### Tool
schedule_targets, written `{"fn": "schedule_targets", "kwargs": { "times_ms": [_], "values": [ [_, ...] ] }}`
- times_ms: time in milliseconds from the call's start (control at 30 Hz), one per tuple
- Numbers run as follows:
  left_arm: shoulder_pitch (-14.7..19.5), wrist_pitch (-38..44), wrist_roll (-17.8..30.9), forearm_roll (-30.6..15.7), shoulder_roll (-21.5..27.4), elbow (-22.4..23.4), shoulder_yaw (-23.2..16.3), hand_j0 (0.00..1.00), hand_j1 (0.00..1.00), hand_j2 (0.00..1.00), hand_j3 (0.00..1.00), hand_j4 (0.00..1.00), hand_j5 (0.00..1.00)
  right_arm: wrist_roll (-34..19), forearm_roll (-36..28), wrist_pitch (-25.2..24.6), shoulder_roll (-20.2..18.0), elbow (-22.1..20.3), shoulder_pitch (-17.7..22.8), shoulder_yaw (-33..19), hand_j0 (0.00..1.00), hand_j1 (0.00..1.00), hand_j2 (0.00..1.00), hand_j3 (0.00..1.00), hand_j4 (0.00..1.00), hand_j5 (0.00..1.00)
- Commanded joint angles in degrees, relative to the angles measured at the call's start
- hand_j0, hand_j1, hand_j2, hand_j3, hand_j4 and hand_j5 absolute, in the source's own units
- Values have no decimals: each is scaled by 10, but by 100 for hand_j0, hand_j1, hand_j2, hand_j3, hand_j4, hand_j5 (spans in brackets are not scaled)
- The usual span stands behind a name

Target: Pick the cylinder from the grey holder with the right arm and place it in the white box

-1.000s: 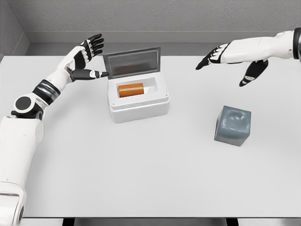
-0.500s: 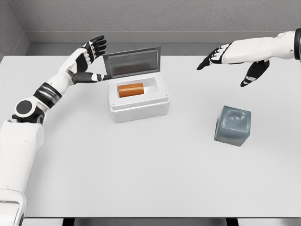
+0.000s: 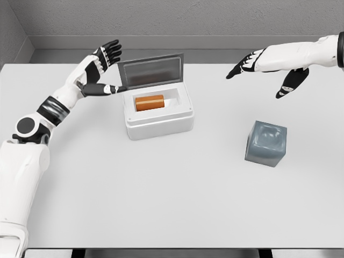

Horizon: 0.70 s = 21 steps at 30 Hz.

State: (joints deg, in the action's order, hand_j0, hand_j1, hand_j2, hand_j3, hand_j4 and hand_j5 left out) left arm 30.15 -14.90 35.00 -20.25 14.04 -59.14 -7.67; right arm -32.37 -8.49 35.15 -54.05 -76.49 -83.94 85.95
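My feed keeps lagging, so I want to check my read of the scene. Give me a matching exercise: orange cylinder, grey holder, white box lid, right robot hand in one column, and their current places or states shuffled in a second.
Things:
1. orange cylinder
2. grey holder
3. white box lid
4. right robot hand

Places or states:
A. raised open at the back of the white box
B. fingers spread, holding nothing, above the table's far right
C. lying on its side inside the white box
D. standing alone on the table, right of the box

Pairs: 1-C, 2-D, 3-A, 4-B
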Motion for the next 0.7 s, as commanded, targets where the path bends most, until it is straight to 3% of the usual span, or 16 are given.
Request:
{"fn": "schedule_targets", "kwargs": {
  "times_ms": [0,667],
  "values": [
    [-2,0,0,-6,2,-19,0,100,100,100,100,100,100,0,-4,-2,0,0,0,-1,100,100,100,100,100,100],
    [-26,0,0,-26,4,-61,-1,100,100,100,100,100,100,-1,-2,-2,3,0,4,-1,100,100,100,100,100,100]
  ]
}}
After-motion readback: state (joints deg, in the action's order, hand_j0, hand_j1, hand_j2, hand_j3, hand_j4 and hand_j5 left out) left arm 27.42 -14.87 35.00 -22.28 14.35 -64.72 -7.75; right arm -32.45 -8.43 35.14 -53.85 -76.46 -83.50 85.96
